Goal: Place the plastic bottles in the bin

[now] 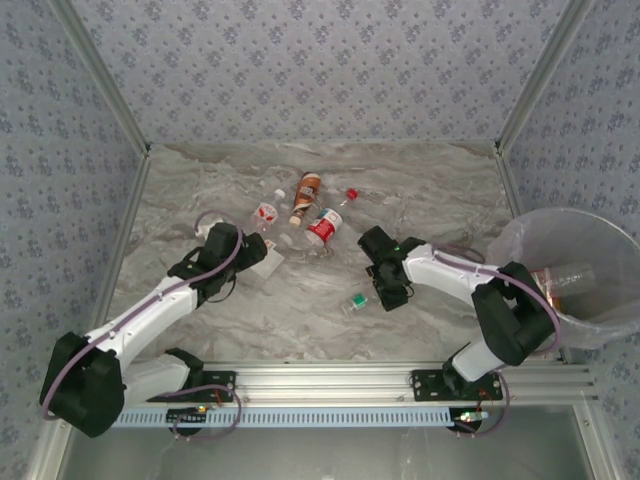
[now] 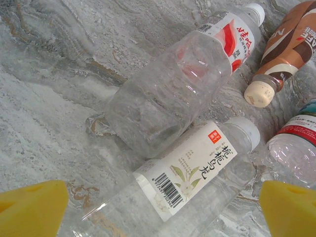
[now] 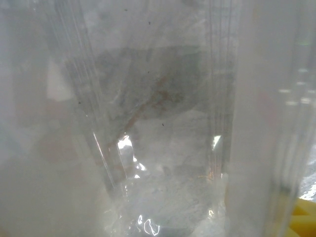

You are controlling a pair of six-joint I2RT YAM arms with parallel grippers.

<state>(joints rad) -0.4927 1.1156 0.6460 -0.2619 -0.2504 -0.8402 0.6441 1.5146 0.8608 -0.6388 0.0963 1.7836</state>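
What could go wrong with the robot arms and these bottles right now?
1. The left gripper hangs open over the white-labelled bottle, which lies against the red-labelled bottle; closing might roll it away or pinch both.
2. Smooth clear plastic sits right against the right gripper and its camera; a thin round bottle there may squash or slip out.

left arm (image 1: 150,310): stretched forward and rightward from its base, wrist pitched down
left gripper (image 2: 163,202): jaws spread wide, yellow fingertips (image 2: 29,207) at both lower corners
right arm (image 1: 450,270): elbow bent at right, forearm reaching leftward
right gripper (image 1: 388,295): angled downward, jaw gap unreadable
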